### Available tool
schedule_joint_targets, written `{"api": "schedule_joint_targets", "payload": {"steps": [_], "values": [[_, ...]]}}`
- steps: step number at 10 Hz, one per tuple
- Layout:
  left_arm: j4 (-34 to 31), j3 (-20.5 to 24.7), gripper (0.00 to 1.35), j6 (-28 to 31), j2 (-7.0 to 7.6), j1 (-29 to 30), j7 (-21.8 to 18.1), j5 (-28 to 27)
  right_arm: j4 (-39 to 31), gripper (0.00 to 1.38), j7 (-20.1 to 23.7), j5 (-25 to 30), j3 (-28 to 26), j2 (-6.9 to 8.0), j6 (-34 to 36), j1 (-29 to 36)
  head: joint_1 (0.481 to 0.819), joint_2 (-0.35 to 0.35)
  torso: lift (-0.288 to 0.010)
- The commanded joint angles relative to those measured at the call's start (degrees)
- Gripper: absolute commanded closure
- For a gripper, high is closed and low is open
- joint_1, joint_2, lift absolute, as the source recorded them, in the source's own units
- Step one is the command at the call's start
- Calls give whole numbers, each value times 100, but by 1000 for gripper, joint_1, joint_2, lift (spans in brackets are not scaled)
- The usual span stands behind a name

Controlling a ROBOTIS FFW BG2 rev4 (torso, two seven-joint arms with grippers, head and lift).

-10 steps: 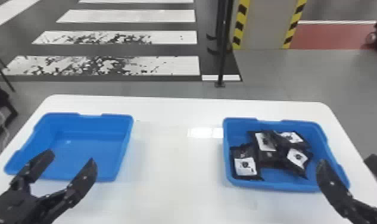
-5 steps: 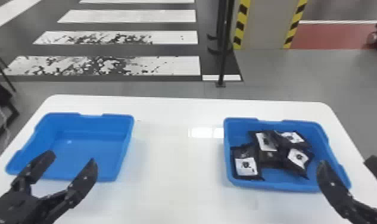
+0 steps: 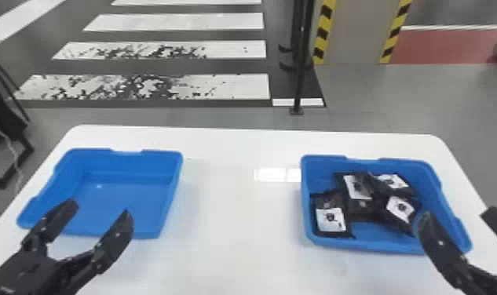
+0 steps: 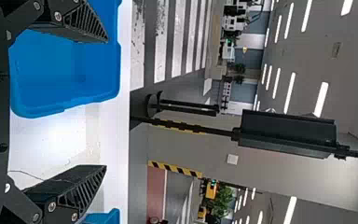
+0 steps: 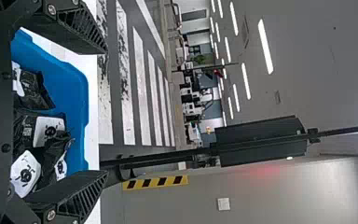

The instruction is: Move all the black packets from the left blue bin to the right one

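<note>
Left pincer: I record it (image 3: 99,208) open, its two black fingers well apart with nothing between them; in my head view its tips overlap the near part of the left blue bin (image 3: 170,157).
Right pincer: I find it (image 3: 457,213) likewise open and holding nothing; one finger overlaps the near right corner of the right blue bin (image 3: 322,159) in my head view, the other is at that view's right edge.
Black packets: all that I can see (image 3: 359,190) lie in the right blue bin, heaped and overlapping, four white labels in sight. One rests at the near left corner; the rest occupy the middle and far right. Exact count: I cannot tell.
Left blue bin: upright, its blue floor exposed to my view.
Table: white (image 3: 235,235), carrying both bins, set well apart.
Beyond the table: I note a grey floor with white stripes (image 3: 188,86) and an upright black post (image 3: 301,70).
</note>
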Motion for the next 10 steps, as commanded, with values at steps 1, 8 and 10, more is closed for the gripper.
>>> {"api": "schedule_joint_targets", "payload": {"steps": [1,8,10], "values": [[5,-1,185,18,-15,-2,10,5,6,111,1,-5,0,-9,4,-3,695,33,-150],[-9,11,185,32,-15,27,18,5,34,111,1,-50,0,-9,4,-3,695,33,-150],[5,-1,185,4,-15,41,36,5,34,111,1,-50,0,-9,-10,-3,695,35,-150]]}}
